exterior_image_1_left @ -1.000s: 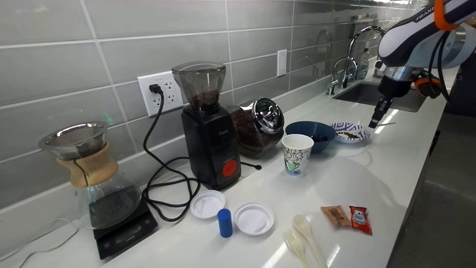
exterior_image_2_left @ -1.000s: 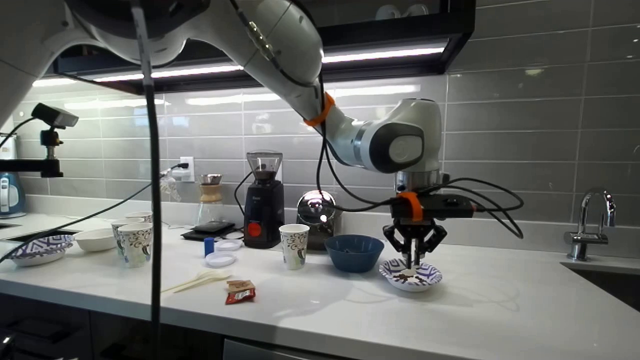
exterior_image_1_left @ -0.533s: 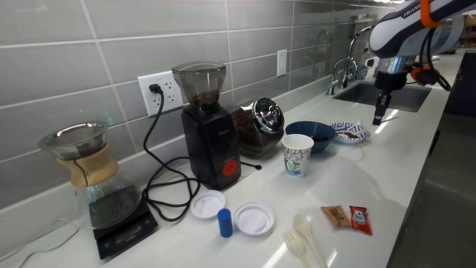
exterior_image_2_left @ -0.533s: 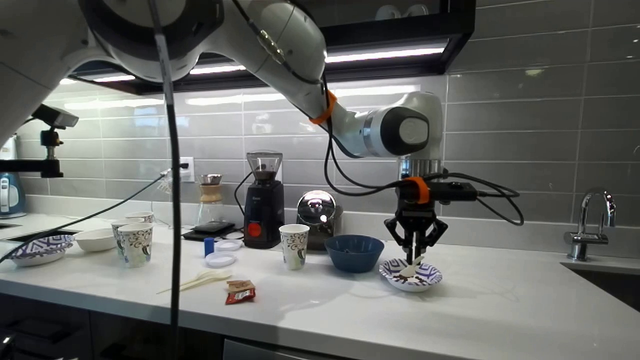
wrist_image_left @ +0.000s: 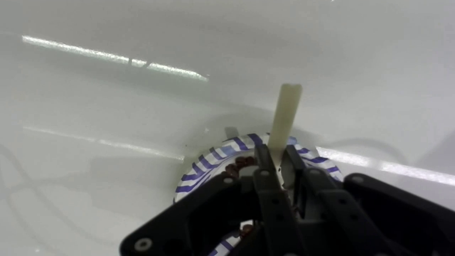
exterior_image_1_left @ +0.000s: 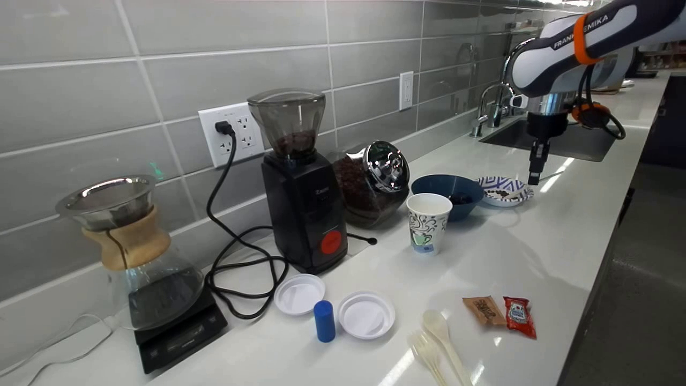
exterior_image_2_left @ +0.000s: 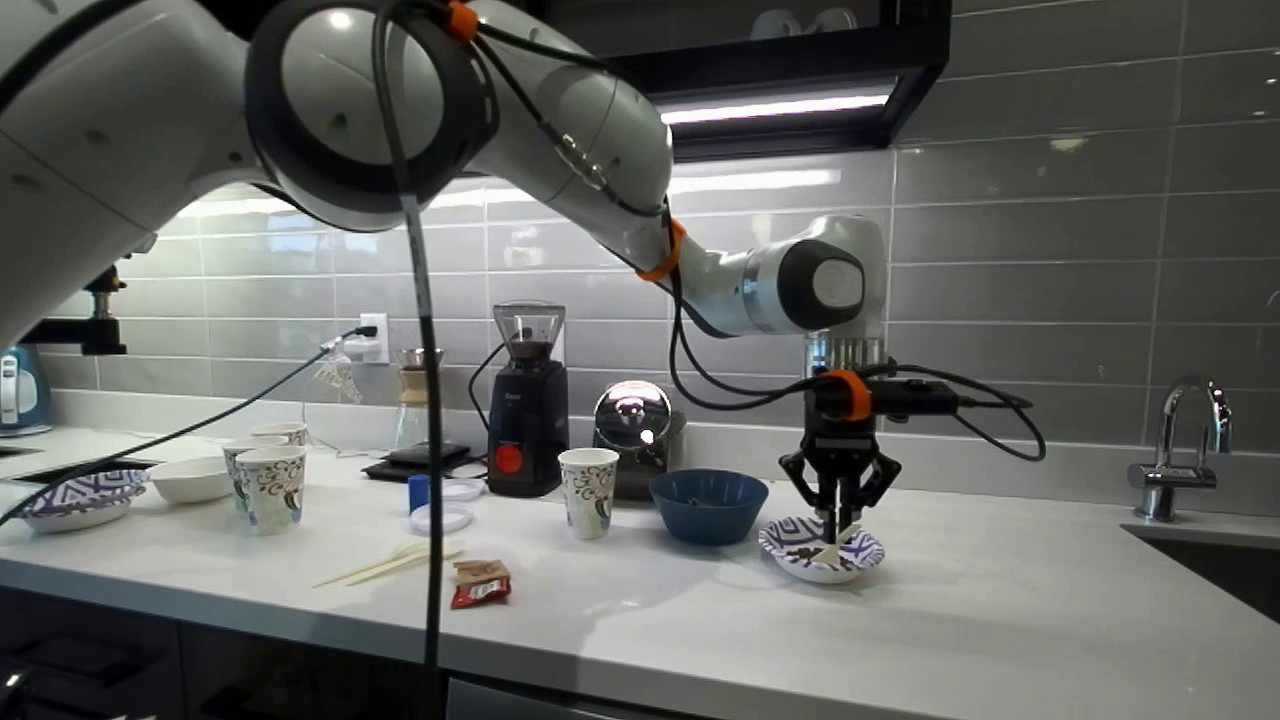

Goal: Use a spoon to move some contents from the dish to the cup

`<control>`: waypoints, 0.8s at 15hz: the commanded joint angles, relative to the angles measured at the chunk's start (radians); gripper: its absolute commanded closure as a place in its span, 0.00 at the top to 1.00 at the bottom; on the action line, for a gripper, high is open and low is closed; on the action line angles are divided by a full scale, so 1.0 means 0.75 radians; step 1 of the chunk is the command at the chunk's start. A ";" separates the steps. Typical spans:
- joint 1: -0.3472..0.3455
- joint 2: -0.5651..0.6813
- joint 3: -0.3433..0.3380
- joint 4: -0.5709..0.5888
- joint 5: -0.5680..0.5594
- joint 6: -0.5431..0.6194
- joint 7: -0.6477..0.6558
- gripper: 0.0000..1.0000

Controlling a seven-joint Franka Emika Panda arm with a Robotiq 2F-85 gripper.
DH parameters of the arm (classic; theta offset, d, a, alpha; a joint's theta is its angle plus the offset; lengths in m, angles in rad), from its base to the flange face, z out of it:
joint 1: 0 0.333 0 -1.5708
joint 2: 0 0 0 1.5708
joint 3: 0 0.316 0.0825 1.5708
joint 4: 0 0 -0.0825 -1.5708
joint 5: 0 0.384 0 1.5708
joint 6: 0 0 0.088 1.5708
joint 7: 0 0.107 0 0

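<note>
On a white counter [exterior_image_2_left: 1000, 600], your gripper [wrist_image_left: 276, 148] pinches the spoon [wrist_image_left: 285, 113] over the patterned dish [exterior_image_2_left: 822, 575], apparently mid-scoop; a level lift past the blue bowl [exterior_image_2_left: 708, 518] to the cup [exterior_image_2_left: 588, 495] should follow.

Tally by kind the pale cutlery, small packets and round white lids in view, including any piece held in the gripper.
Spoons: 2 (held spoon, in the gripper; loose spoon)
Forks: 1 (pale fork)
Packets: 2 (brown packet; red packet)
Lids: 2 (first lid; second lid)
Total: 7
</note>
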 commanded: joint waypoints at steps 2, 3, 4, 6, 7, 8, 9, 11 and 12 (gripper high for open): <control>0.023 0.115 -0.005 0.173 -0.021 -0.030 0.015 0.03; 0.026 0.127 -0.006 0.190 -0.023 -0.024 0.015 0.03; 0.027 0.139 -0.002 0.207 -0.018 -0.023 0.011 0.03; 0.029 0.158 0.008 0.235 -0.008 -0.022 0.002 0.03; 0.031 0.168 0.009 0.247 -0.009 -0.022 0.001 0.03; 0.035 0.175 0.010 0.256 -0.011 -0.022 -0.003 0.03; 0.036 0.183 0.014 0.265 -0.009 -0.028 -0.012 0.03; 0.041 0.194 0.021 0.272 -0.010 -0.033 -0.033 0.03; 0.041 0.197 0.027 0.277 -0.007 -0.030 -0.047 0.03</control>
